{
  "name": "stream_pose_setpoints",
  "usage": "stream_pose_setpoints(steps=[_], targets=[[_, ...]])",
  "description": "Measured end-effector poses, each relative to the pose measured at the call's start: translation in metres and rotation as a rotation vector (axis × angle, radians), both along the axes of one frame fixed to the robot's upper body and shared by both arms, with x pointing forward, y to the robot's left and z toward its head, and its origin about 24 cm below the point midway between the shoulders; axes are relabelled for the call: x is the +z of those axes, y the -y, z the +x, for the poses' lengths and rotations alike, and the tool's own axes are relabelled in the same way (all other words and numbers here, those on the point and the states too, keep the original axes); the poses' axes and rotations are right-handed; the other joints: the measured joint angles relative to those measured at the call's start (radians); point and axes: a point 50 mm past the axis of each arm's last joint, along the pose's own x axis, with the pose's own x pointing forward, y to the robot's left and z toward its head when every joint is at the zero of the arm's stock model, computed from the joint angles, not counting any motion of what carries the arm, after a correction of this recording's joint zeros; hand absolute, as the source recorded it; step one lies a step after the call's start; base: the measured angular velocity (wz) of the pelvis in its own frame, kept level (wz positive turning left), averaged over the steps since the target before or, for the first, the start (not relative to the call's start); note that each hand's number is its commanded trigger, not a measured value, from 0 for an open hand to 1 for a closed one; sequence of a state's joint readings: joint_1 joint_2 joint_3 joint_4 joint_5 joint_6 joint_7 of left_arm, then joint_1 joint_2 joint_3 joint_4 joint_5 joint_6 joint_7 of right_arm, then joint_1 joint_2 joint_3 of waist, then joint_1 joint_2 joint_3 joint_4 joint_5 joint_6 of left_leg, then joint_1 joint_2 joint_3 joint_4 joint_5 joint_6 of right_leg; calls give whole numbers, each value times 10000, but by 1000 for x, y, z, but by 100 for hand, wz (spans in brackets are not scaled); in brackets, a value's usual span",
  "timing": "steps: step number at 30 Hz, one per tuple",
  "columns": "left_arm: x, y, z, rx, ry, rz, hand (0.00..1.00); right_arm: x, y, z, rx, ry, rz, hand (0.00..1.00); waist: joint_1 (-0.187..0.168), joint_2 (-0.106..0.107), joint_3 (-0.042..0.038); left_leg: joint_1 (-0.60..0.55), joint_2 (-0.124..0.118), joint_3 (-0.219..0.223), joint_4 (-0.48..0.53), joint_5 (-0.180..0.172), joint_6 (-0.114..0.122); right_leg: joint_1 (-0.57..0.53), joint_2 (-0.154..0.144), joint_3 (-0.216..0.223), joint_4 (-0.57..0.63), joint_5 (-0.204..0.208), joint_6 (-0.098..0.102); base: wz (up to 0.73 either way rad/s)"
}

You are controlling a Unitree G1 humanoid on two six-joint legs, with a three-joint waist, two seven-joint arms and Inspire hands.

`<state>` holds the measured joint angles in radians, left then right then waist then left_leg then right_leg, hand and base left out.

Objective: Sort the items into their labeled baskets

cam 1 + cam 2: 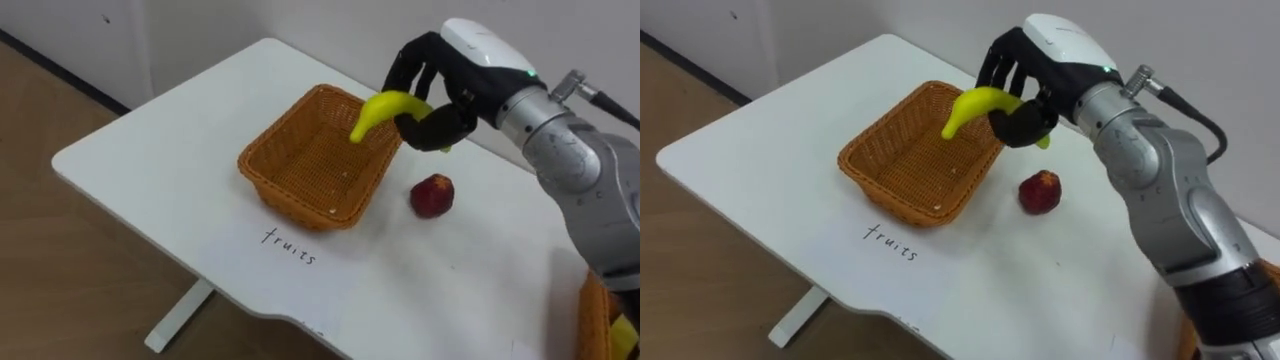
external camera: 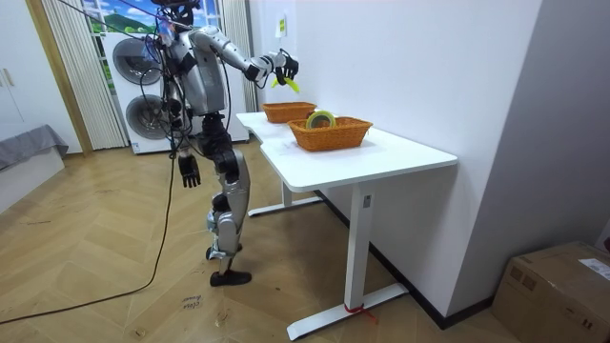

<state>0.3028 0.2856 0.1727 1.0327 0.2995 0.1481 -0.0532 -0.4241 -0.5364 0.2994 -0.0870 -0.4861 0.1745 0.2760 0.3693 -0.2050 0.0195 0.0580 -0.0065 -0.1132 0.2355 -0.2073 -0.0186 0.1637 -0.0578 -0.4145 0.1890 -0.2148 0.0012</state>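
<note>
Over the far right corner of the fruit basket [image 1: 290,200], the banana [image 1: 385,108] is up in the air. The right robot hand [image 1: 440,90] grips it, fingers and thumb curled round its middle. The free tip slants down toward the basket's inside, and the other end pokes out past the thumb. The basket looks empty. A red fruit [image 1: 432,195] lies on the surface [image 1: 150,150] near the basket's right side, not touching it, roughly below the wrist. A second basket [image 2: 330,133] stands further along the surface, with a roll of something in it. The left robot hand [image 2: 190,172] hangs by the robot's side, open.

Watch the risks. The banana sits over the rim, not the middle, so if you let go here it will likely clip the edge and tip out onto the surface. If you drop the wrist straight down you could knock the red fruit and send it rolling. The basket looks light, so a bump on its rim may slide it.
</note>
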Motion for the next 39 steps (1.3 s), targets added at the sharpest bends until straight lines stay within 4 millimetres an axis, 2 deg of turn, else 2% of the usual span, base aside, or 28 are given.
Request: stream_pose_setpoints(steps=[5,18,29,30,31,32,39], targets=[[1,0,1,-31,61,20,0,-10,-14,-1,378,-319,143,100,14,-14,-10,47,-2,-21,-39,-1,4,101,0,-5,6,-9,14,1],[3,-1,-1,-142,202,151,0,-14,-19,-2,501,-296,-177,100,474,-38,-32,41,-23,-110,-121,-2,5,92,-13,-61,-27,-17,28,1],[4,0,-6,-298,12,162,0,-16,-23,-3,608,-323,-205,100,472,-63,-55,47,-67,-271,-123,12,25,123,-60,-230,9,-30,51,3],[3,0,-6,-304,7,146,0,-17,-23,-3,617,-333,-215,78,472,-66,-57,47,-67,-264,-123,12,25,122,-61,-226,11,-30,50,0],[3,0,-6,-311,1,131,0,-17,-24,-4,657,-359,-242,49,470,-72,-62,49,-65,-260,-123,12,25,120,-60,-221,12,-30,50,0],[3,0,-6,-314,2,118,0,-18,-25,-4,694,-385,-261,1,469,-73,-63,51,-65,-260,-123,12,25,119,-61,-218,14,-30,50,0],[3,1,-6,-347,-9,98,0,-22,-28,-5,801,-506,-330,0,438,-70,-60,68,-70,-276,-110,18,34,110,-91,-227,144,-36,61,0]])
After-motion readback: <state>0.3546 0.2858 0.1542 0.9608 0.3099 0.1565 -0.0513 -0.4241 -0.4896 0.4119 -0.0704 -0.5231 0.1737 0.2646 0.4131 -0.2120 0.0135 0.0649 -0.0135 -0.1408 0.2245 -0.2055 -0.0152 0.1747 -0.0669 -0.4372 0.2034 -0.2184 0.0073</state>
